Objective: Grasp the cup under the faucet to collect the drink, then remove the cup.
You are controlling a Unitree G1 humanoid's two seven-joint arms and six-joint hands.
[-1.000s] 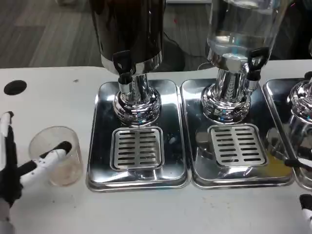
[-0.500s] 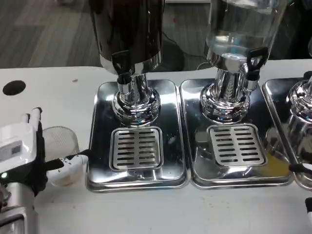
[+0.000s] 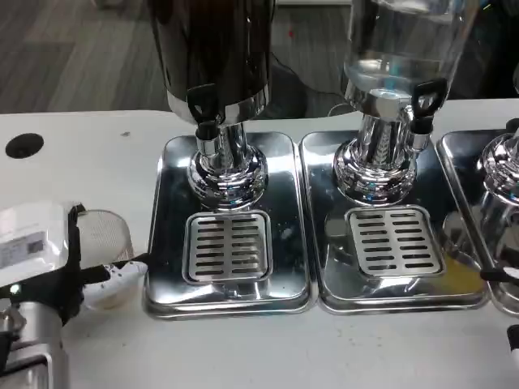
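Note:
A clear plastic cup [image 3: 107, 240] stands on the white table, left of the left steel tray [image 3: 166, 243], and looks empty. My left hand [image 3: 36, 251] is beside it with its white back up. It is closing around the cup: one finger [image 3: 123, 272] curls across the front, and the hand hides the cup's left side. The dark dispenser's faucet [image 3: 204, 109] with its black lever hangs above the slotted drip grille [image 3: 227, 245], and nothing stands under it. Of my right hand [image 3: 511, 336] a sliver of fingertips shows at the lower right edge.
A clear dispenser [image 3: 397, 49] with its own tap [image 3: 423, 99] and grille [image 3: 395, 241] stands on the middle tray. A third dispenser's base [image 3: 504, 166] shows at the right edge. A black hole [image 3: 24, 145] marks the table at far left.
My left hand has turned from lying open beside the cup to closing around it, white back now up. The cup stays on the table. The right hand has barely moved.

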